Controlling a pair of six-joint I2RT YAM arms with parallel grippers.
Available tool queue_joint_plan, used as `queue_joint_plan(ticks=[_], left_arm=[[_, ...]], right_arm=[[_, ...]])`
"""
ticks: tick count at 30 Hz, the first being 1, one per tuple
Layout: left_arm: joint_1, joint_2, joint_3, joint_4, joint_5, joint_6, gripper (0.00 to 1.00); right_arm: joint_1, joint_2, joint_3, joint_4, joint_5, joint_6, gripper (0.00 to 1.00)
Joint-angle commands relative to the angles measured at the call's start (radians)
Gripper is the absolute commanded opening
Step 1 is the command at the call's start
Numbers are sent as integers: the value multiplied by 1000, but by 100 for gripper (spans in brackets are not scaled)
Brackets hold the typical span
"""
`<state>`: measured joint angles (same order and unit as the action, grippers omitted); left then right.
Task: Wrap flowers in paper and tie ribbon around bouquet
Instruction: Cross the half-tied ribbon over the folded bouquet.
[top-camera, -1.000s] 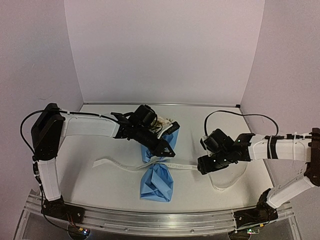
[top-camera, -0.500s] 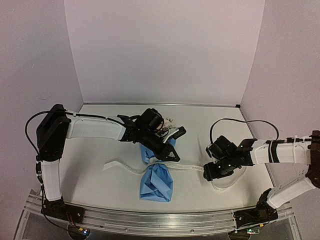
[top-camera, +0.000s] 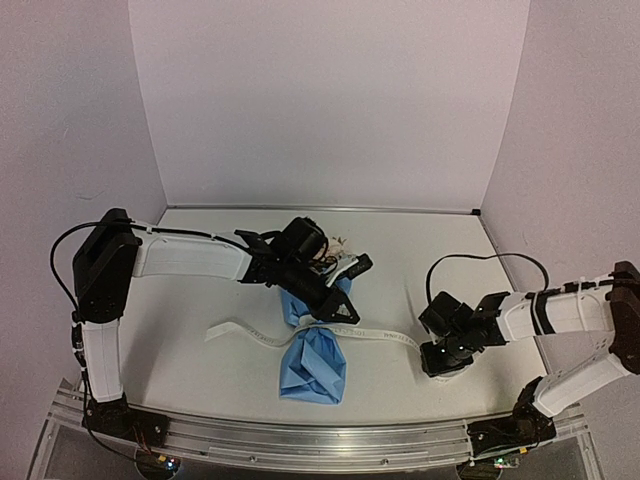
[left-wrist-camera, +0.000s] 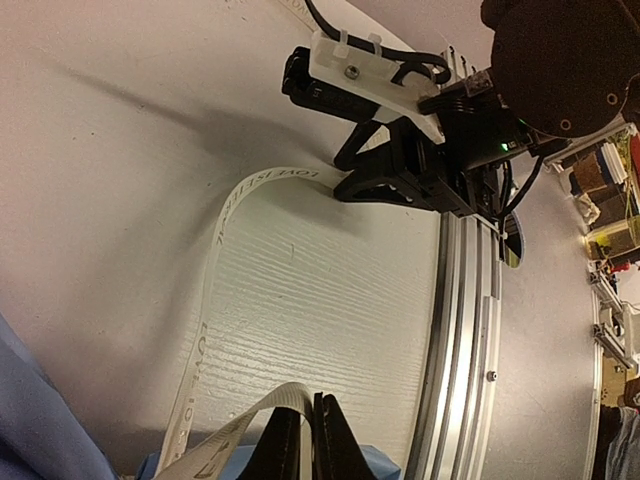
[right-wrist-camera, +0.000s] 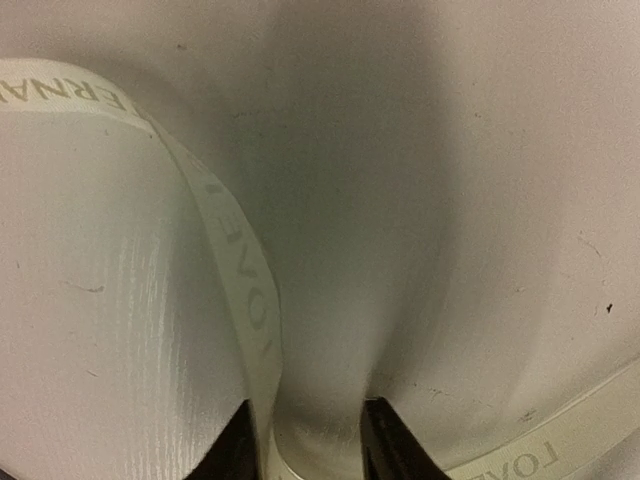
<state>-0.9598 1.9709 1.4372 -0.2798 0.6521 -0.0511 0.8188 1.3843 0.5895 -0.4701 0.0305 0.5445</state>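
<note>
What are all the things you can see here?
bouquet: one, light-blue paper cone, middle of the table.
flowers: a few, cream, peeking from the bouquet's far end.
ribbon: one, cream-white with printed letters, lying across the table at the bouquet's pinched middle.
table: one, white.
rail: one, silver, near edge.
left end effector: one, black, shut on the ribbon beside the bouquet.
right end effector: one, black, open astride the ribbon, right side.
</note>
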Motion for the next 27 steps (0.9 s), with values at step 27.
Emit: queue_joint_plan(ticks=[27], left_arm=[[-45,-27,-29,144,-54,159,30]], right_arm=[[-150,352,929,-320,-498,67,0]])
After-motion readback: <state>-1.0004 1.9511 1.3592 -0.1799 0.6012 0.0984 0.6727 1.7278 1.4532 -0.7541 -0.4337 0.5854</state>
